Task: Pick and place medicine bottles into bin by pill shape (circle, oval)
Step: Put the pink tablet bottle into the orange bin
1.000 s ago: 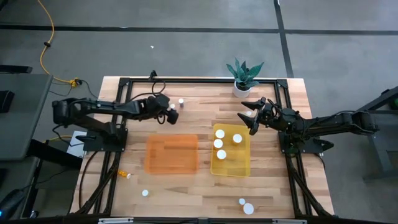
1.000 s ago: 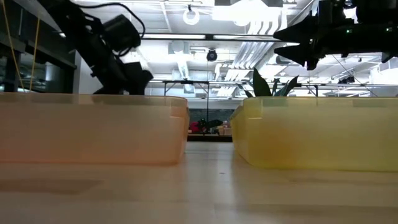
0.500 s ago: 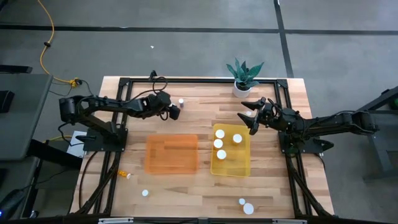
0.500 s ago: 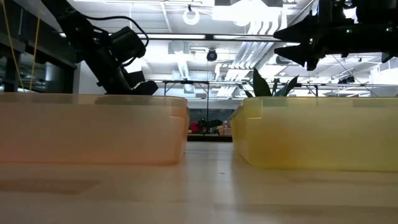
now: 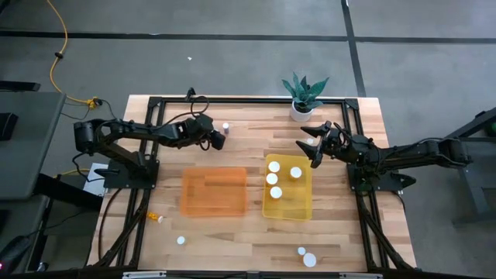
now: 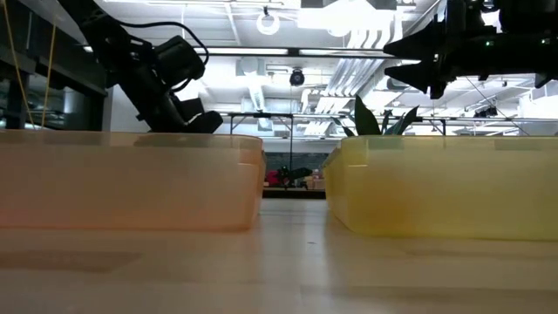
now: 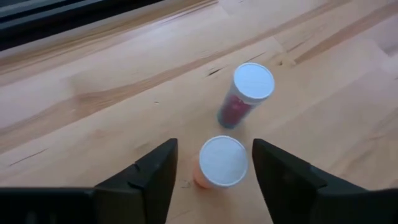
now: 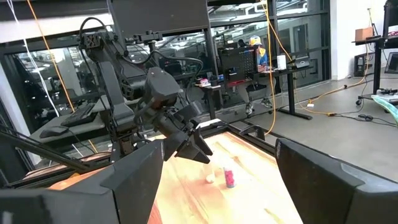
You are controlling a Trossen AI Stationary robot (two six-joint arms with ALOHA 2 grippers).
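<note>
- Straddling an upright bottle (image 7: 221, 163), left gripper (image 7: 213, 171) is low over the table's far left part; fingers (image 7: 155, 174) are apart on either side of the white cap, a gap showing on each side, no grip seen.
- That bottle: amber-orange body, round white cap, seen nearly top-down.
- Second bottle (image 7: 242, 93) just beyond it, apart: clear body, pink-red contents, white cap; also seen in the high view (image 5: 226, 125).
- Right gripper (image 5: 310, 145) hangs above the table by the yellow bin's far right corner, jaws wide, holding nothing.
- Orange bin (image 5: 214, 191), mid-table: nothing seen inside.
- Yellow bin (image 5: 302, 208), just right of it: four white-capped bottles (image 5: 273, 179) standing in its far half.
- Loose on the near table: one bottle lying down (image 5: 156, 218) at left, one cap-up (image 5: 180, 240), two near right (image 5: 309, 260).
- Potted plant (image 5: 303, 94) at far edge.
</note>
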